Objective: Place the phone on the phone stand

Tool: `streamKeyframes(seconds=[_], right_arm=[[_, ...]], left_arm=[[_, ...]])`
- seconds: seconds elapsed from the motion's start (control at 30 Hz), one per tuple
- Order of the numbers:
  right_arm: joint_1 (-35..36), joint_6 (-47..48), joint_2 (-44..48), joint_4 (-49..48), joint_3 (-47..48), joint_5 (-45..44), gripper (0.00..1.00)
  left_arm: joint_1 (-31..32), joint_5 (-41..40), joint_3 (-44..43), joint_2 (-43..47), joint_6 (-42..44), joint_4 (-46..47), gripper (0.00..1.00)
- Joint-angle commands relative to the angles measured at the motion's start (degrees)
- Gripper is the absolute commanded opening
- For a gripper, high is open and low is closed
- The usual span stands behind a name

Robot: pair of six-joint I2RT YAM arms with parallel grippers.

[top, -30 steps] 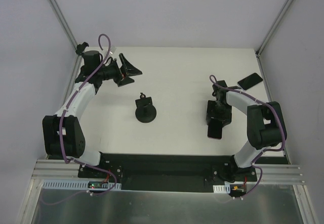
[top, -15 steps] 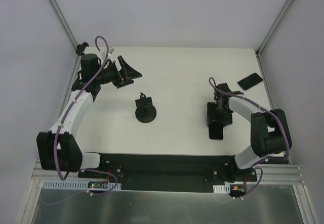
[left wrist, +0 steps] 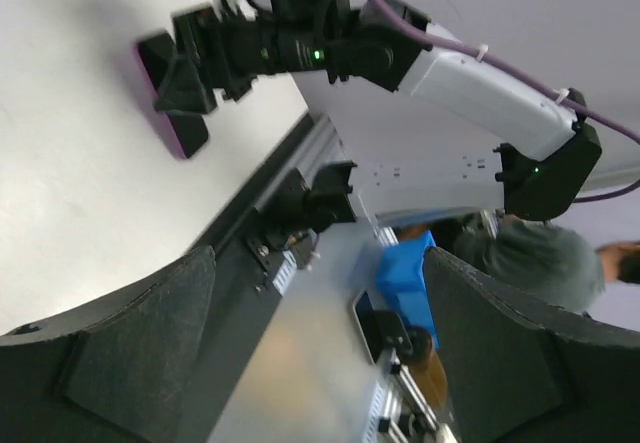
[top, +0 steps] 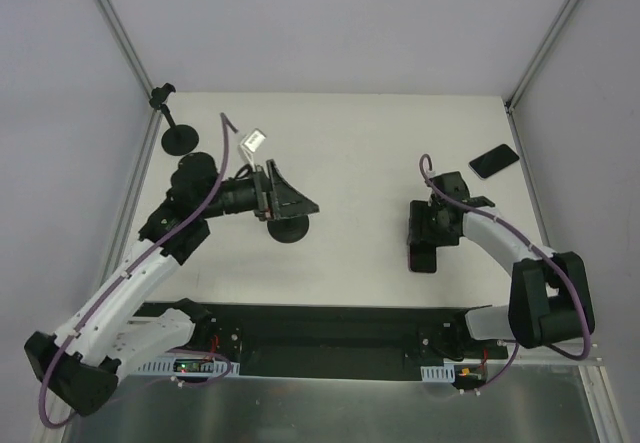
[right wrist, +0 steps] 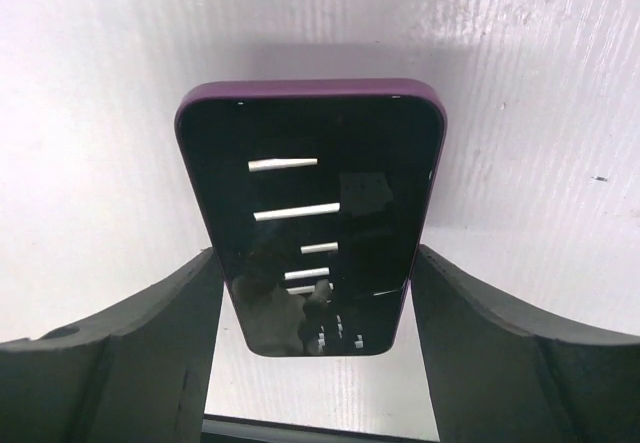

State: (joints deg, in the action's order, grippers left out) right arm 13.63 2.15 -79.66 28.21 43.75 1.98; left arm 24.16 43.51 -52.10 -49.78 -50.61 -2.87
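The phone (right wrist: 312,218), dark glass with a purple edge, is held tilted just off the white table. In the top view the phone (top: 421,257) is at the right and partly covered by the right gripper (top: 426,235). In the right wrist view my right gripper (right wrist: 315,268) is closed on the phone, one finger on each long side. The phone stand (top: 288,231) stands mid-table; only its round base shows. My left gripper (top: 296,201) hovers open and empty over its stem. The left wrist view (left wrist: 318,263) looks across at the phone (left wrist: 180,135).
A second, similar stand (top: 180,139) stands at the back left corner. A second phone (top: 494,160) lies at the back right near the frame post. Enclosure walls close the left, right and back. A black rail (top: 330,325) runs along the near edge.
My left arm has swung from the back left corner to above the middle stand, uncovering the corner stand. My right gripper has shifted slightly with the phone.
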Motion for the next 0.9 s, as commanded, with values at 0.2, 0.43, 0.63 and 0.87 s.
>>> streamKeyframes(seconds=[0.2, 0.43, 0.63, 0.87], right_arm=[[0.17, -2.06, 19.61, -14.30, -7.61, 7.68, 0.01], [2.62, -5.05, 34.81, -17.92, -11.32, 17.96, 0.01], [5.70, -5.93, 38.88, -15.73, -8.77, 19.55, 0.01], [9.92, -7.51, 39.14, -13.88, -5.08, 17.28, 0.01]], left_arm=[[21.62, -27.23, -10.13, -19.28, 3.85, -0.29, 0.81], [24.17, -29.18, -18.56, -30.89, 9.20, -4.32, 0.66], [27.16, -30.23, -23.13, -37.40, 11.06, -6.18, 0.76], [28.48, -30.59, -26.91, -42.15, 11.59, -6.79, 0.69]])
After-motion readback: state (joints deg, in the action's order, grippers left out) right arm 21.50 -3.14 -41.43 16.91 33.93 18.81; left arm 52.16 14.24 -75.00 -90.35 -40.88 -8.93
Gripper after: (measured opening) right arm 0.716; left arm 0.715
